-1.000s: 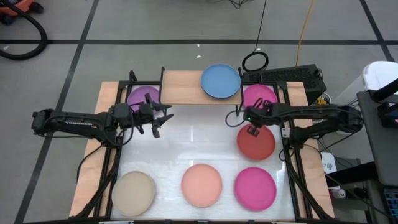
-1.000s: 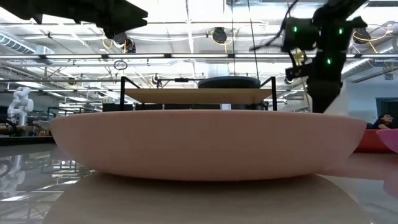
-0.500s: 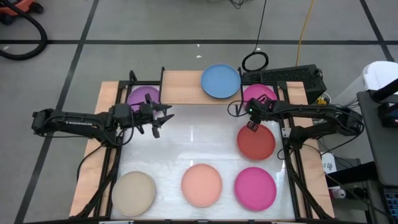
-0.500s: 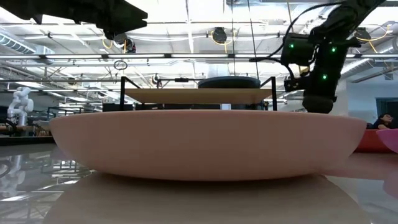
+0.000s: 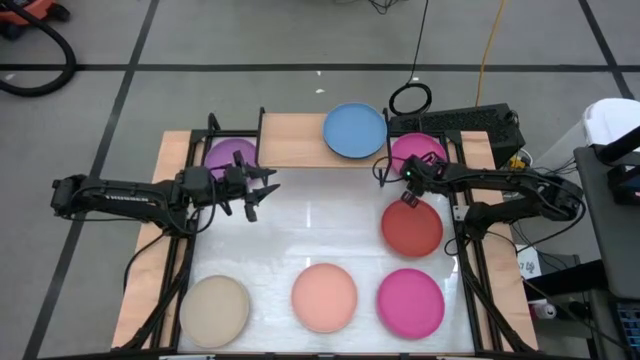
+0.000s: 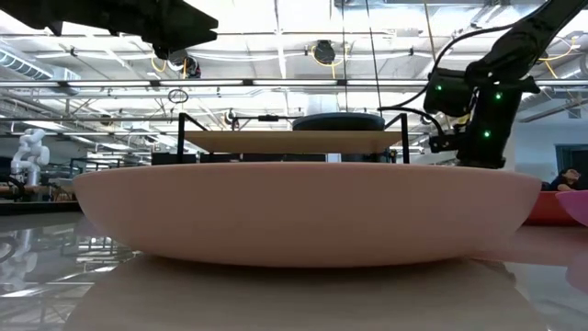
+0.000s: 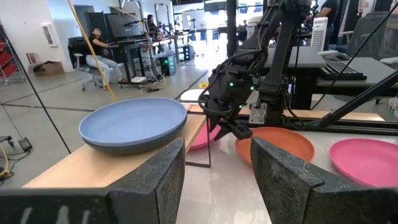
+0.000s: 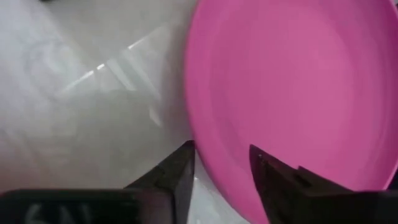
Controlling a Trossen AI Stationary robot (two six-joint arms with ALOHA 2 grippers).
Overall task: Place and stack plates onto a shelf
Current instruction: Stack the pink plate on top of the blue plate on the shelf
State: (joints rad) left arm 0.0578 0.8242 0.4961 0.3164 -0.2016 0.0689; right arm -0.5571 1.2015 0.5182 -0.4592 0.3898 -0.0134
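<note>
The light-wood shelf (image 5: 295, 140) stands at the table's far edge with the blue plate (image 5: 355, 130) on its right end. A magenta plate (image 5: 420, 153) lies on the table right of it, and the red plate (image 5: 412, 228) lies nearer. My right gripper (image 5: 400, 180) points down over that magenta plate's near-left rim (image 8: 205, 143). It is open, one finger over the plate and one over the table. My left gripper (image 5: 258, 192), open, hovers right of the purple plate (image 5: 230, 158). No black plate is in view. My right gripper stands astride the far magenta plate's rim (image 8: 199, 134) from above. Its fingertips show in the wrist picture, but the salmon plate hides them in the low view. I cannot tell whether they touch the plate.
Beige (image 5: 215, 310), salmon (image 5: 324, 297) and a second magenta plate (image 5: 410, 303) lie in a row along the near edge. The salmon plate (image 6: 303, 211) fills the low view. Bare white table (image 5: 310, 225) lies between the arms. The shelf's black legs (image 5: 262, 125) stand near the purple plate.
My right gripper has moved from over the red plate's far edge toward the table's far edge, and has come down over the far magenta plate's rim. The plates have stayed where they were.
</note>
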